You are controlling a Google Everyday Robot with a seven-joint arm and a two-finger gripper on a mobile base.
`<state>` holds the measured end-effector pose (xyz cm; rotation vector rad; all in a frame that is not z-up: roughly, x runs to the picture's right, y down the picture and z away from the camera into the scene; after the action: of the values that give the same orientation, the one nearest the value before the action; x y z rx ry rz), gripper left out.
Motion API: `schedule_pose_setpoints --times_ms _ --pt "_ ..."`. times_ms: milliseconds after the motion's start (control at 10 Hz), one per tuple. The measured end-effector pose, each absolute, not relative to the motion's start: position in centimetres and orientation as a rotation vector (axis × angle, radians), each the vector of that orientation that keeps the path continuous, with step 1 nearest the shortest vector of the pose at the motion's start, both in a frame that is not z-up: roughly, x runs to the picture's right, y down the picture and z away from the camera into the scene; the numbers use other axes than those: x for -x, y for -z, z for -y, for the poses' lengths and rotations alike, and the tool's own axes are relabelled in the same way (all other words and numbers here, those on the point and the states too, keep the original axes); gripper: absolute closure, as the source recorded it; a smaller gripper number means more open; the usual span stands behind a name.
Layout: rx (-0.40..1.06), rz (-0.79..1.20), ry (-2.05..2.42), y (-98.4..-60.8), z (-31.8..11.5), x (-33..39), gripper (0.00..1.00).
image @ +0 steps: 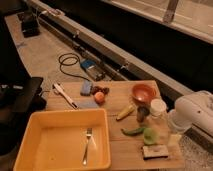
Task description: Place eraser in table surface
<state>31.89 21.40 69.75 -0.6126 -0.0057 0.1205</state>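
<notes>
The eraser point(155, 151), a small flat block with a pale top over a dark base, lies on the wooden table surface point(120, 145) near its front right corner, just below a green lime-like thing point(150, 136). My white arm point(196, 114) reaches in from the right edge. The gripper point(173, 138) hangs at the table's right edge, just right of and slightly above the eraser, apart from it.
A large yellow tray point(30, 150) holding a fork point(87, 145) fills the front left. An orange bowl point(144, 92), a white cup point(158, 107), a dark can point(142, 114), a green pepper point(133, 131), an orange fruit point(99, 97) and a blue pad point(86, 88) stand behind.
</notes>
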Motion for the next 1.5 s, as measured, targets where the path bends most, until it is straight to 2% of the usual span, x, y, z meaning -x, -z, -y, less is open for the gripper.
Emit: schedule_pose_setpoints --times_ms 700,1100,1500 --pt "0.639 0.018 -0.176 -70.0 -22.5 -33.5 0.20" --pt "0.748 0.038 -0.241 -71.9 -26.6 -35.2 0.20" --pt "0.831 0.072 -0.259 -72.1 -29.5 -34.7 0.20"
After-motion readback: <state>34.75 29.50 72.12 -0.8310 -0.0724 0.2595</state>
